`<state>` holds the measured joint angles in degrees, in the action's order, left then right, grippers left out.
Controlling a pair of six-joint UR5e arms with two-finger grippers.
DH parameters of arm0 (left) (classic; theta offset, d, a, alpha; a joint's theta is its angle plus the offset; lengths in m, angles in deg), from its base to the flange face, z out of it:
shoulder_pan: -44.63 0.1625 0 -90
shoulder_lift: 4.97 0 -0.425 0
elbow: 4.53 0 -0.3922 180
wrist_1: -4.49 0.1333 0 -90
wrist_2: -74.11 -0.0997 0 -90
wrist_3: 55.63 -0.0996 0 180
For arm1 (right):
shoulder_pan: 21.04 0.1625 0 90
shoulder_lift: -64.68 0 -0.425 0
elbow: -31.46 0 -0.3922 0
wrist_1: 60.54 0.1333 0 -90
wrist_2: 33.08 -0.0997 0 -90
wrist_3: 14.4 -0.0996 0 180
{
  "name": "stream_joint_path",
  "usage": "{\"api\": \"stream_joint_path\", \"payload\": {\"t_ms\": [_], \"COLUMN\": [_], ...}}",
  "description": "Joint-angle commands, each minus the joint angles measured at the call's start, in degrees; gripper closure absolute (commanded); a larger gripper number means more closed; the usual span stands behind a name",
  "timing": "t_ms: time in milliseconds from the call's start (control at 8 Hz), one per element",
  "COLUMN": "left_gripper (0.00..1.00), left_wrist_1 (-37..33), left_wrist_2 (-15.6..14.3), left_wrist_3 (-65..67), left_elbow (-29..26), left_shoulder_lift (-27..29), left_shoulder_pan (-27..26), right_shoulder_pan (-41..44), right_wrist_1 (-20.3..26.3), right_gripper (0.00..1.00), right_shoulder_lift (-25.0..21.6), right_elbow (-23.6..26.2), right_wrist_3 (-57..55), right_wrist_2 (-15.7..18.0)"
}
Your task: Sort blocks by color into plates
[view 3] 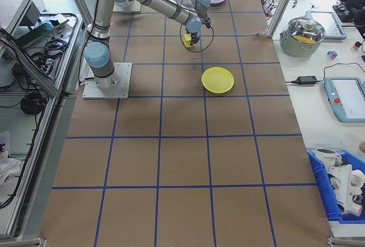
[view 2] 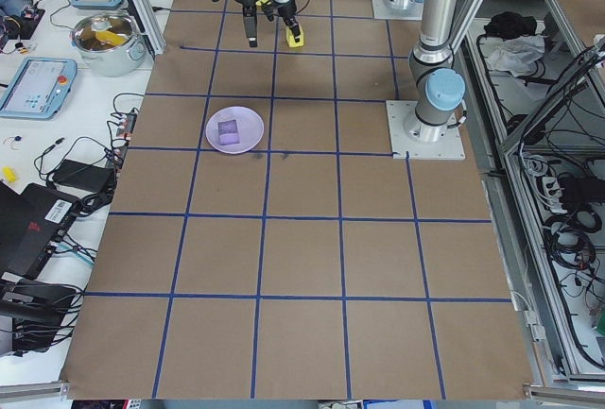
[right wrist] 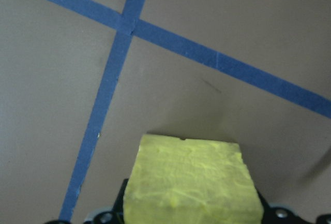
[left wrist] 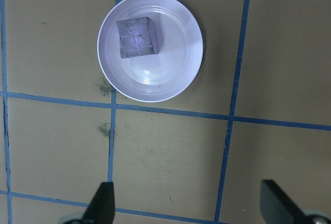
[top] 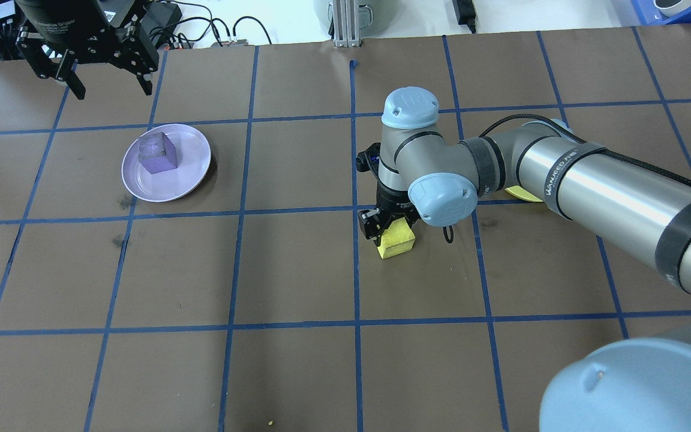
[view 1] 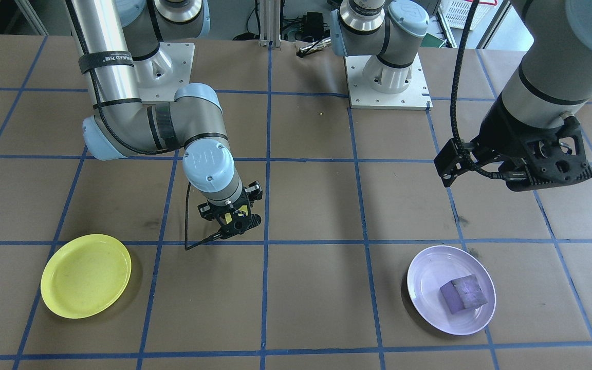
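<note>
From the operators' side, the yellow plate (view 1: 86,276) and the lavender plate (view 1: 451,289) lie nearest, well apart, and the purple block (view 1: 463,293) rests inside the lavender one. Farther back, the right gripper (view 1: 235,222) is clamped on the yellow block (top: 396,238), seen here only as a yellow sliver between black fingers. The overhead view shows that block plainly, while the arm hides nearly all of the yellow plate. The right wrist camera shows the block's scuffed face filling its lower edge above brown paper and blue tape. The left gripper (top: 108,75) hangs high with jaws spread wide, beyond the lavender plate; its wrist camera looks straight down on plate and purple block.
</note>
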<state>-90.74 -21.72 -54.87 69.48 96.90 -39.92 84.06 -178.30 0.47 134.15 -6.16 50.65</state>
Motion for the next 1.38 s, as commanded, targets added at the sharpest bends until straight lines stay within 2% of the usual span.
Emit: {"api": "stream_joint_path", "payload": {"t_ms": [0,250,500,625,750,1250], "left_gripper": [0.00,0.00,0.00,0.00,0.00,0.00], "left_wrist_1": [0.05,0.14,0.23,0.23,0.23,0.31], "left_wrist_2": [0.04,0.04,0.04,0.04,0.04,0.04], "left_wrist_3": [-0.41,-0.41,-0.49,-0.50,-0.50,-0.50], "left_elbow": [0.00,0.00,0.00,0.00,0.00,0.00], "left_shoulder_lift": [-0.26,-0.18,-0.18,-0.18,-0.18,-0.18], "left_shoulder_pan": [0.00,0.00,0.00,0.00,0.00,0.00], "right_shoulder_pan": [-0.16,-1.12,-6.19,-10.31,-14.27,-24.75], "right_wrist_1": [-0.45,0.42,1.91,2.09,2.18,-0.97], "right_gripper": [1.00,1.00,1.00,1.00,1.00,1.00], "right_shoulder_lift": [-0.56,-3.18,-8.97,-10.31,-10.32,-7.26], "right_elbow": [-0.99,-3.18,-3.81,-3.90,-3.72,-4.42], "right_wrist_3": [4.38,4.76,4.94,7.72,11.23,15.30], "right_wrist_2": [-0.06,0.73,5.10,5.91,7.48,8.99]}}
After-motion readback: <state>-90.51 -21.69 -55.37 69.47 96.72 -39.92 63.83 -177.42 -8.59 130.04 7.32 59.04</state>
